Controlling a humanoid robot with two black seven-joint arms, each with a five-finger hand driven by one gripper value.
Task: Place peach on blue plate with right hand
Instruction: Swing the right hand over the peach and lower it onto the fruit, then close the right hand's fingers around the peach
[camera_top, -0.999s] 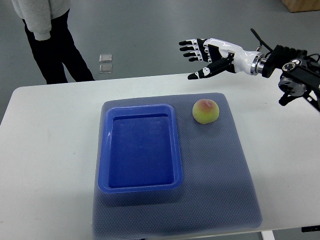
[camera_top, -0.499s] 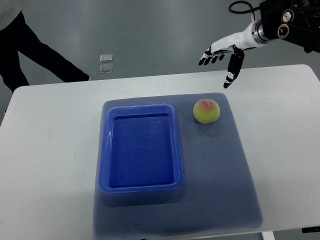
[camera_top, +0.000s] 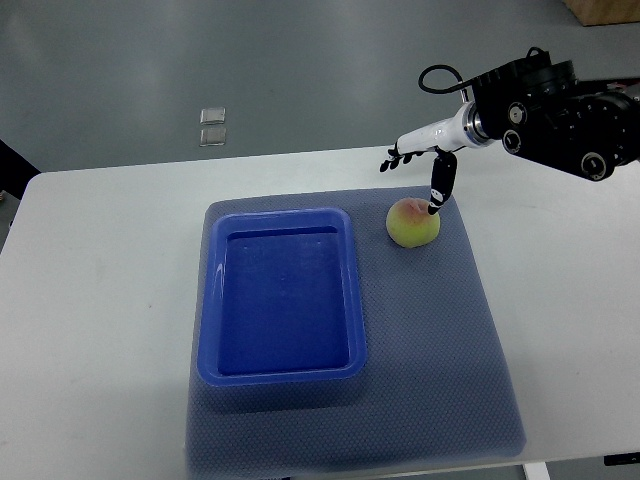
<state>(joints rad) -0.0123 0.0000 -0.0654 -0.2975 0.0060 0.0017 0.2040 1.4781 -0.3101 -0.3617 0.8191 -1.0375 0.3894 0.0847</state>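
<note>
Reach stage. The right hand (camera_top: 418, 160) is being held just above and behind the peach (camera_top: 412, 222), fingers (camera_top: 393, 158) spread apart and empty, thumb pointing down with its tip at the fruit's upper right edge. The peach is being shown on the mat (camera_top: 440, 340), below the fingers; the plate (camera_top: 282, 295) lies beside it, away from the arm. For a sound grasp, the fruit should be straddled by thumb and fingers before closing, lest it be rolled away.
</note>
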